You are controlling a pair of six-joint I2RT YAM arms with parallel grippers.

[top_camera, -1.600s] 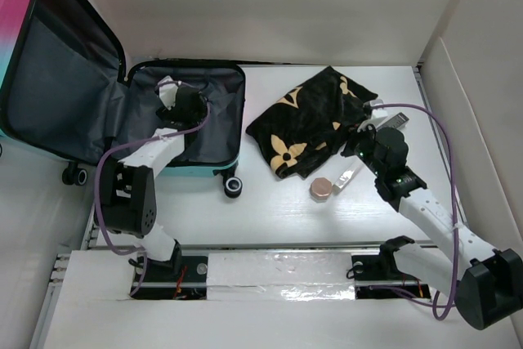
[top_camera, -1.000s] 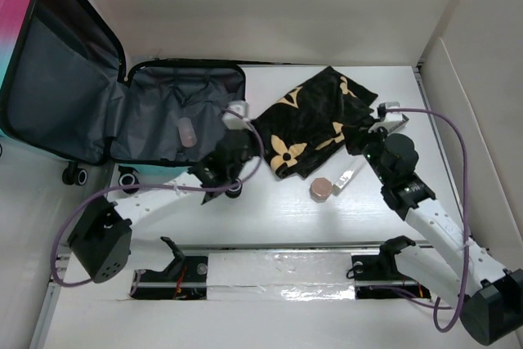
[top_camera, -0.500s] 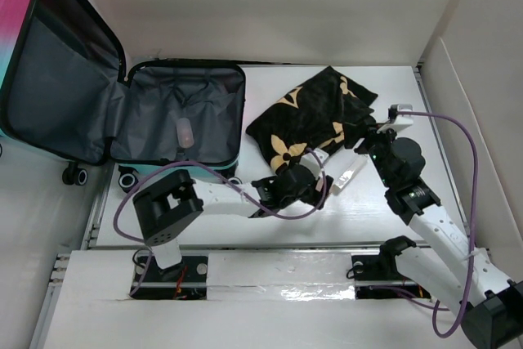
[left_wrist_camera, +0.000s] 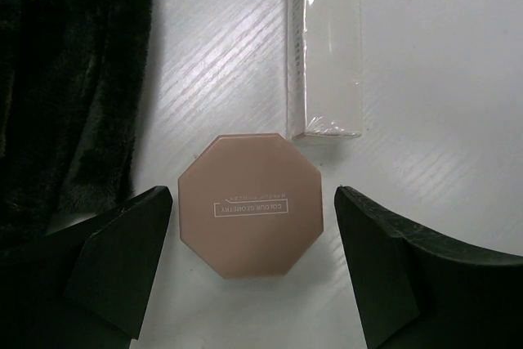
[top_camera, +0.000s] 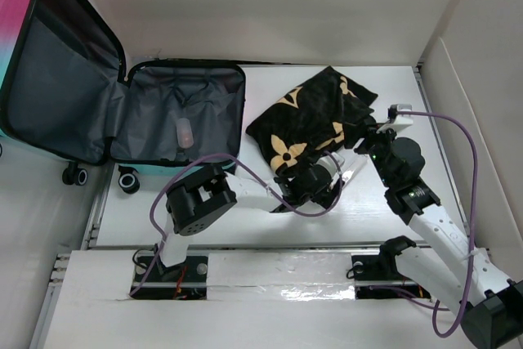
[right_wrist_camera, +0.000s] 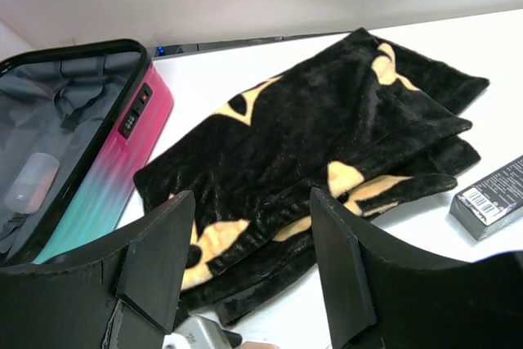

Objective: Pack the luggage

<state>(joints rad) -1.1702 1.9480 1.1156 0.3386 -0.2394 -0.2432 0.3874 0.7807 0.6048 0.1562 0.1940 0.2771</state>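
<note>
While the left gripper (left_wrist_camera: 253, 195) is hanging with its jaws spread wide on either side of the pink compact (left_wrist_camera: 251, 217), touching nothing, the step in hand is looking like the pick of that compact. The next move is probably calling for a straight drop and a squeeze across the flat sides. Room is tight: the black cloth (left_wrist_camera: 73, 79) is lying just beside one finger, and a clear box (left_wrist_camera: 325, 46) is sitting right at the compact's far edge, so the jaws are risking a snag on either. The right gripper (right_wrist_camera: 252, 202) is hovering wide and empty above the cloth. The suitcase (top_camera: 155, 104) is lying open at the counter's (top_camera: 384, 79) far left, lid propped up, a small bottle (top_camera: 185, 132) inside; bare counter is lying between it and the compact.
</note>
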